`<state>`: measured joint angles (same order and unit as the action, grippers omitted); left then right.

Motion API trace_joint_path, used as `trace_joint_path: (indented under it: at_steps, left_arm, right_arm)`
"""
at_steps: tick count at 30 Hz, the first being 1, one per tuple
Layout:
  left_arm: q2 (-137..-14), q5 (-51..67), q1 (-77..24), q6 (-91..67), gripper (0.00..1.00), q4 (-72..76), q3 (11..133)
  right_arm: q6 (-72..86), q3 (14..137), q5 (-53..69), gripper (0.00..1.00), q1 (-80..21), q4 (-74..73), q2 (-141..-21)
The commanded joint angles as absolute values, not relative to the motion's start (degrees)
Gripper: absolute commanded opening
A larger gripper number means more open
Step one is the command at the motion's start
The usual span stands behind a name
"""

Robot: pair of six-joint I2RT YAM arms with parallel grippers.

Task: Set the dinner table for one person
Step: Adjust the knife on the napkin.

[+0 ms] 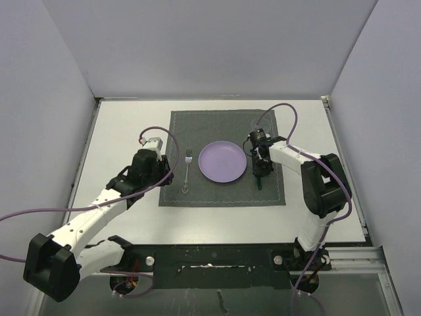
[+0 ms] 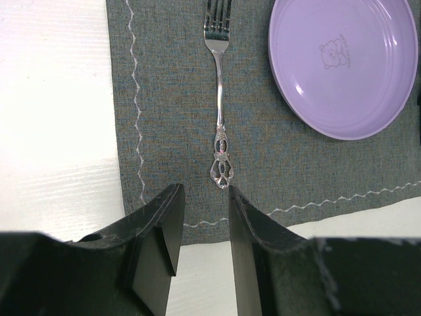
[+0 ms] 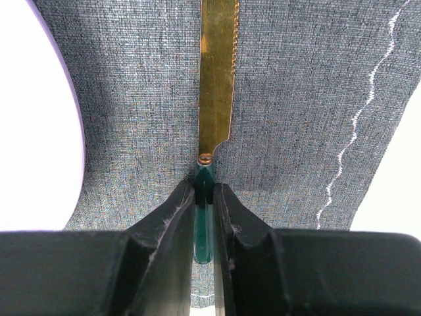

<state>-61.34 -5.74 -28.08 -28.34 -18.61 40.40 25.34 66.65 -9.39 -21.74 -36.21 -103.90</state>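
Right pincer (image 3: 204, 192) clamps the gold knife (image 3: 217, 79) by its green handle, right of the purple plate (image 1: 223, 162); left pincer (image 2: 206, 201), narrowly parted, holds nothing.

White arms (image 1: 92, 220), black joints (image 1: 49, 266) (purple cables (image 1: 289, 108))

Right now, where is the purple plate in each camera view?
Top external: plate at the centre of the placemat.
Left wrist: upper right corner, partly cut off.
Right wrist: pale sliver at the left edge, left of the knife.
Shared landmark: the grey placemat.
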Motion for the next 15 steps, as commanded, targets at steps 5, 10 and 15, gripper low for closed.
trace_joint_path:
  at_steps: [5, 10, 15]
  left_arm:
    - [-61.43, -5.46, -28.04, -29.26, 0.31, -16.49, 40.43]
    - [-61.79, -5.36, -28.04, -29.35, 0.31, -16.35, 40.26]
    - [-62.12, -5.19, -28.03, -29.44, 0.31, -16.05, 40.12]
  right_arm:
    - [24.87, 67.23, -9.91, 0.28, -22.13, -34.35, -101.49]
    - [24.88, 67.41, -10.68, 0.40, -22.58, -34.85, -100.06]
    - [24.86, 68.14, -11.43, 0.45, -23.08, -36.19, -97.74]
